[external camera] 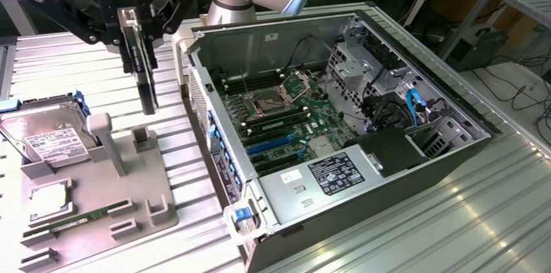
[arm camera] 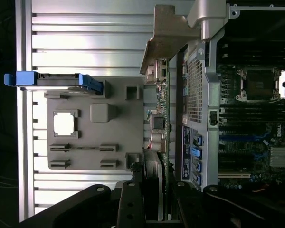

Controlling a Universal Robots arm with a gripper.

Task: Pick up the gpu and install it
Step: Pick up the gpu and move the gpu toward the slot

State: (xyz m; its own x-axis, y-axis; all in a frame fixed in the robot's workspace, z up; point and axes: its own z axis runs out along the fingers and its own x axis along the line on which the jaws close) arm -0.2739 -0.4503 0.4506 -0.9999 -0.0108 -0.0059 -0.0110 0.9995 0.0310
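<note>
Gpu [external camera: 147, 86] hangs edge-on from the gripper [external camera: 138, 31], whose fingers are clamped on its upper edge. In the exterior view it sits at about ten o'clock from the open case [external camera: 258, 40] (clear of the grey holder [external camera: 112, 215] beneath). Held upright like this, its lower edge probably suits the blue slots [external camera: 271, 144]. It reads as a thin dark slab. The wrist view suggests green board and a silver bracket [arm camera: 168, 38], though detail is murky.

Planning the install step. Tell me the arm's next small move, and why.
Probably carry the gpu sideways toward the exterior view's right, over the open case. The gripper holds it edge-on above the grey fixture, outside the case wall, while the blue slots on the board lie inside the case.
</note>
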